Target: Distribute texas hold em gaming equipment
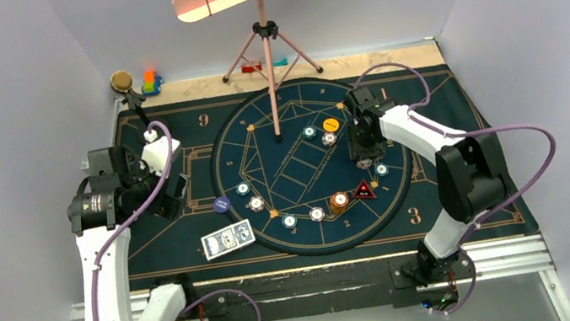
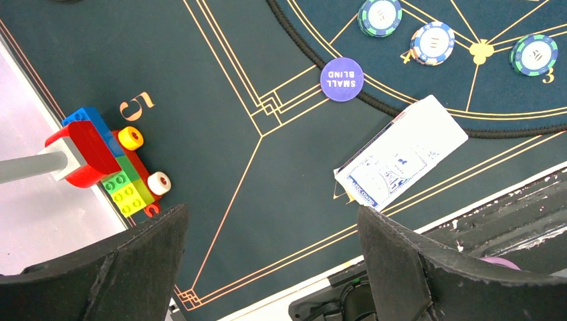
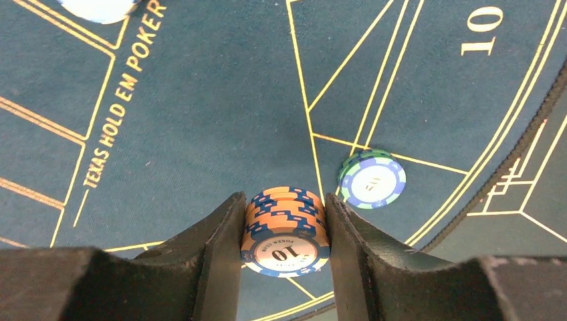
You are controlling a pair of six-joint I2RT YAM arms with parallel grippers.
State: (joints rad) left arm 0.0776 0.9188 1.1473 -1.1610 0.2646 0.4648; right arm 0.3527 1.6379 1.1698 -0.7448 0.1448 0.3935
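Filling right gripper [image 3: 284, 212] — orange chips [image 3: 286, 246]

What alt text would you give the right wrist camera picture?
The right gripper holds a stack of orange-and-blue "10" poker chips between its jaws. Beyond it, a short stack of green-and-white chips lies on dark felt lettered "Texas Hold Em Poker".

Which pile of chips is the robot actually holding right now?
The orange pile marked 10, pinched in the right hand; the green chips beside it lie free on the mat.
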